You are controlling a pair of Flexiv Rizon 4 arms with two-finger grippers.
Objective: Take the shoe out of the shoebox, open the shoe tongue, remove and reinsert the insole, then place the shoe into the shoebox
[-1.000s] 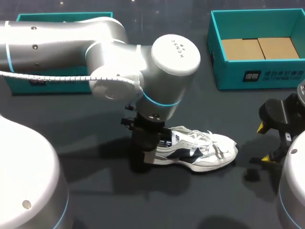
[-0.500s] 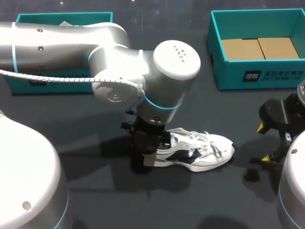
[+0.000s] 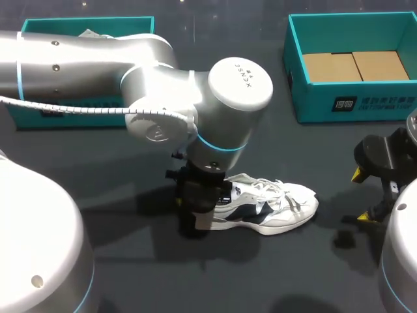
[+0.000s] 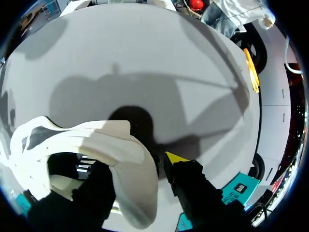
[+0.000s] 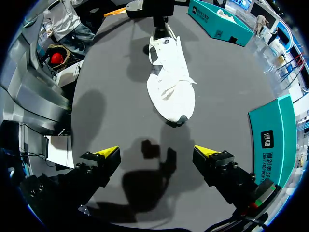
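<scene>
It looked to me like a robotics lab bench: my left arm (image 3: 98, 65) and right arm (image 3: 401, 254) came in over a dark table (image 3: 260, 274). A teal shoebox (image 3: 52, 25) sat at eleven o'clock, a second shoebox (image 3: 365, 101) at one o'clock, and a white shoe (image 3: 273, 208) lay near the middle.

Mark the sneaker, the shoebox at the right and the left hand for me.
White and navy sneaker (image 3: 277, 208): head view, on its side panel at midfoot.
Teal cardboard shoebox (image 3: 313, 101): head view, on its front wall.
Left hand (image 4: 137, 166): left wrist view, midway between its fingertips, at the sneaker's heel.
</scene>
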